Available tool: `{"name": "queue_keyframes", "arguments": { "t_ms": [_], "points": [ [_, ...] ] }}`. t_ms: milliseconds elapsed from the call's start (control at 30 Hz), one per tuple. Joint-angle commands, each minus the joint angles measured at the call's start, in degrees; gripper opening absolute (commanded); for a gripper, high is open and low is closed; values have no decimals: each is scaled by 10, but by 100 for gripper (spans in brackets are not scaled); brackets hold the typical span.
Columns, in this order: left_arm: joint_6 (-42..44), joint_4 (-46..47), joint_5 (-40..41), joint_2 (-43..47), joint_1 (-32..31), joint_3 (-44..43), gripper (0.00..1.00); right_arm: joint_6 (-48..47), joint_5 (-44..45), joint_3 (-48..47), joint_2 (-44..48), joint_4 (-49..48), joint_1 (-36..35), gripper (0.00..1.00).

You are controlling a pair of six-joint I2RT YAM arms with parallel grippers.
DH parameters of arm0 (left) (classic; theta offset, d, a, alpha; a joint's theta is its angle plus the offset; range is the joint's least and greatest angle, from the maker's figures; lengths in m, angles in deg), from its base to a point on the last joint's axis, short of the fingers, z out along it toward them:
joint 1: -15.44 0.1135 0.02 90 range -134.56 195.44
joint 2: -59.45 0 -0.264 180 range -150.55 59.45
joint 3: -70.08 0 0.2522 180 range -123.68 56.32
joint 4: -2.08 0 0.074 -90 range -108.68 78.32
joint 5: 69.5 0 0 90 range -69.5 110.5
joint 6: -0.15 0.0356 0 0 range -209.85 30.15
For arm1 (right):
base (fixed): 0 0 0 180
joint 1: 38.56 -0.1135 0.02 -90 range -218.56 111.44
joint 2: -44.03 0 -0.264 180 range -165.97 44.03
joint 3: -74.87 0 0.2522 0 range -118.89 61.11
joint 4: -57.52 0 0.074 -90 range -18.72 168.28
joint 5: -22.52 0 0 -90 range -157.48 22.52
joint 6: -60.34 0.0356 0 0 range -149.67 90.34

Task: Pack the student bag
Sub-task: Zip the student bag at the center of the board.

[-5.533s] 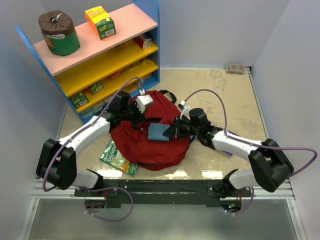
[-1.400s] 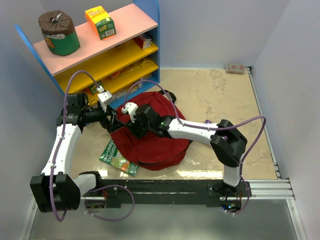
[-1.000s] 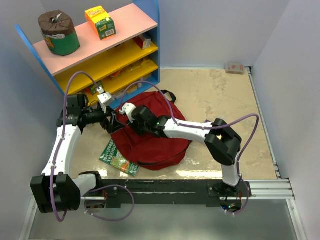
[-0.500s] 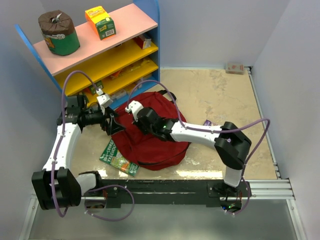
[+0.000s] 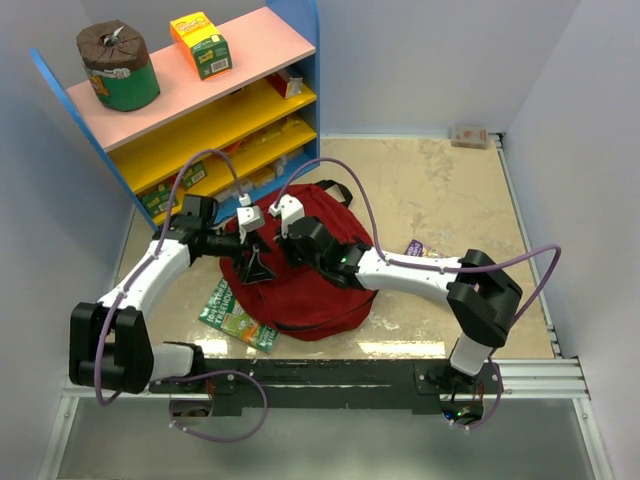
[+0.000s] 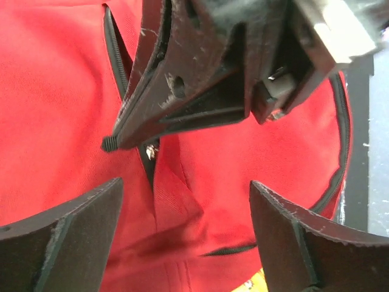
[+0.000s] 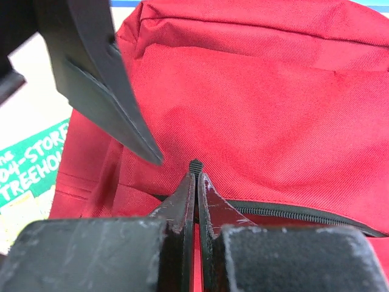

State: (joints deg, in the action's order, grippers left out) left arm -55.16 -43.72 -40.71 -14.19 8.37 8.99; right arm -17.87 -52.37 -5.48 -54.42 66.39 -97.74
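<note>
Two grippers meet over the left part of the student bag [image 5: 320,295], a dark-red backpack lying flat near the middle of the table [image 5: 430,190], just in front of a shelf unit [image 5: 215,120] with blue sides. The right gripper [image 7: 194,171] has its fingers pressed together with no gap between them, the tip resting on the red fabric right at the black zipper [image 7: 292,214]; whether a zipper pull is pinched between them cannot be told. The left gripper [image 6: 185,184] hangs just above the bag with its jaws spread wide and nothing between them, its fingers either side of the same zipper line and the right gripper's tip close in front of it. A green-covered book [image 5: 235,315] lies on the table at the bag's near-left edge, partly tucked under the fabric.
</note>
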Motion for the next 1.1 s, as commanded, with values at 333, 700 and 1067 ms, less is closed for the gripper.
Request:
{"name": "queue_keyframes", "arguments": {
  "t_ms": [333,700,1067],
  "points": [
    [92,29,8,-81,-18,-15,67,50,4,19,37,-57,11,0],
    [56,114,13,-98,-59,-1,14,66,-10,36,58,-60,25,0],
    [176,-18,29,-66,-59,-6,0,70,-1,49,55,-50,108,0]
  ]
}}
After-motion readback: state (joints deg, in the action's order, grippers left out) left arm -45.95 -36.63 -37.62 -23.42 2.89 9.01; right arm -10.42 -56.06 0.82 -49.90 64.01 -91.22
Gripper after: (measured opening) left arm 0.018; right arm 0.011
